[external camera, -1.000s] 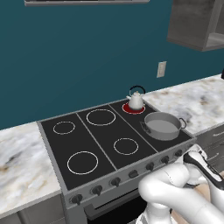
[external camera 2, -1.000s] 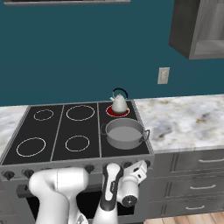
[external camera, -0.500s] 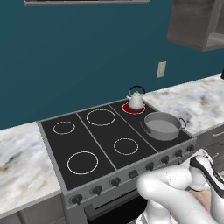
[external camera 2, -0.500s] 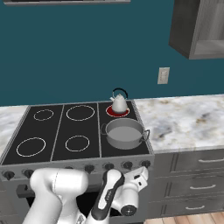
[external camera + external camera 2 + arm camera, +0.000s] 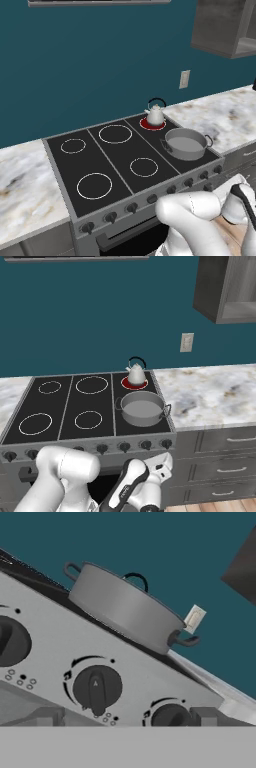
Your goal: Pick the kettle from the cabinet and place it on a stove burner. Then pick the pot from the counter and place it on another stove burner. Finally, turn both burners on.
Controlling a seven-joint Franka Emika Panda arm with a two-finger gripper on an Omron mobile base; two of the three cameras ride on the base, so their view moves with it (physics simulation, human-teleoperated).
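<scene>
Two placements done: kettle (image 5: 136, 374) on glowing red burner (image 5: 134, 384), pot (image 5: 143, 408) on unlit ring; gripper (image 5: 120, 724) empty, jaws wide, facing knobs (image 5: 97, 688).

The cooktop (image 5: 107, 165) carries two things — kettle (image 5: 155, 115) on the red back ring, pot (image 5: 186, 144) just in front.

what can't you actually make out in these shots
- Kettle: hand view, the pot hides all but its handle arc.
- Burner under the pot: both base views, the pot covers its ring, so lit or not is unclear.
- Knob at lower right: hand view, cut off at the bottom.
- Knob markings: base views, too small to read.
- Cabinet: cut off by the right and top edges.
</scene>
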